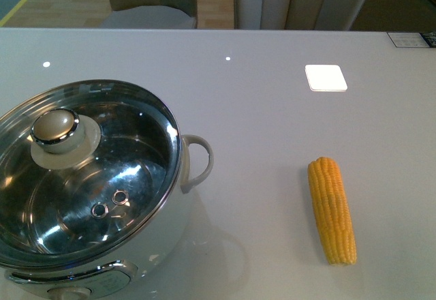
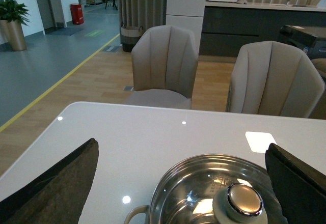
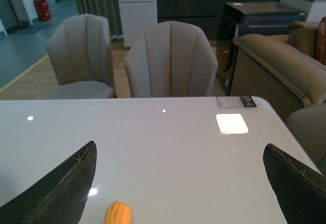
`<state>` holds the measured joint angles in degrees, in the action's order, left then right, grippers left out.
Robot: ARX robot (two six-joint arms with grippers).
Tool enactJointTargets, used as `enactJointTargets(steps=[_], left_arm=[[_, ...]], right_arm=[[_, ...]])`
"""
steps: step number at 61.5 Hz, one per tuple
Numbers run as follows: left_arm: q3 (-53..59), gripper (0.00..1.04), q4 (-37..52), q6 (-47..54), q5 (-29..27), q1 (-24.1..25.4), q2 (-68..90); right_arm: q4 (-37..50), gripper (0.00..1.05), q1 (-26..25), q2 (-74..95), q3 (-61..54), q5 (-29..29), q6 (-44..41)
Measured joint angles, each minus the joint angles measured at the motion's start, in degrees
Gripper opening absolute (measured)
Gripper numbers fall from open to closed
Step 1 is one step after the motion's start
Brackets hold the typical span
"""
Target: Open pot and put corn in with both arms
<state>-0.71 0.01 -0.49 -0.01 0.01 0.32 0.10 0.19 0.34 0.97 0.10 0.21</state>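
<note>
The pot [image 1: 174, 218] stands on the counter [image 1: 259, 102] at the near left of the front view, w/ its glass lid [image 1: 102, 191] on. The corn [image 1: 332, 211] lies on the counter to the right, well apart from the pot, its length pointing approx. away from the robot. Neither arm shows in the front view.

The left hand [image 2: 181, 147] is near the pot and somewhat above it, wide open, w/ nothing in it. The lid's knob [image 2: 244, 201] sits between the two fingers, nearer to one of them. The right hand [image 3: 179, 146] is also wide open and empty; only the tip of the corn shows low between its fingers.

Handling, as I judge it: the lid is glass w/ a steel rim, so prob. rather heavy and fragile. The only good hold is the knob, but its cap is shiny and rounded, i.e. slippery. It is better to close lower, on the cream collar under the cap. The corn is stiff and light but round, so it can roll away. Take it across the middle w/ moderate force, because kernels can crush.
</note>
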Motion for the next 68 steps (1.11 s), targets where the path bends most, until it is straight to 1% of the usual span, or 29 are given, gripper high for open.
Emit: enactJointTargets(steps=[38,39,41,45,46,49,54,58,68], left_arm=[[-0.09,0.98,-0.33,-0.11,0.04,0.00,0.22],[-0.37,0.98,-1.27,-0.90,0.02,-0.04,0.66],[-2.95,0.98,-8.20,-3.41,-0.11,-0.61,3.54],[-6.75,0.98,-16.83,-8.31,-1.40,-2.43,9.70],[-7.32,0.98,-18.16,-9.51,-1.75,-3.23,11.21],[-7.78,0.98,-18.34,-11.45,-2.67,-4.96,13.57],[-8.94,0.98,-14.62,-12.83,-4.22,-8.31,18.03],[-9.75,0.98,-9.73,-12.87,-5.07,-10.47,22.25],[-10.51,0.98,7.06,-11.10,-6.78,-15.76,39.54]], right_arm=[[0.00,0.96,0.00,0.00,0.00,0.00,0.00],[0.00,0.96,0.00,0.00,0.00,0.00,0.00],[0.00,0.96,0.00,0.00,0.00,0.00,0.00],[0.00,0.96,0.00,-0.02,0.00,0.00,0.00],[0.00,0.96,0.00,-0.04,0.00,-0.04,0.02],[0.00,0.96,0.00,-0.02,0.00,-0.02,0.00],[0.00,0.96,0.00,-0.02,0.00,0.00,0.00],[0.00,0.96,0.00,-0.02,0.00,0.00,0.00],[0.00,0.96,0.00,-0.02,0.00,0.00,0.00]])
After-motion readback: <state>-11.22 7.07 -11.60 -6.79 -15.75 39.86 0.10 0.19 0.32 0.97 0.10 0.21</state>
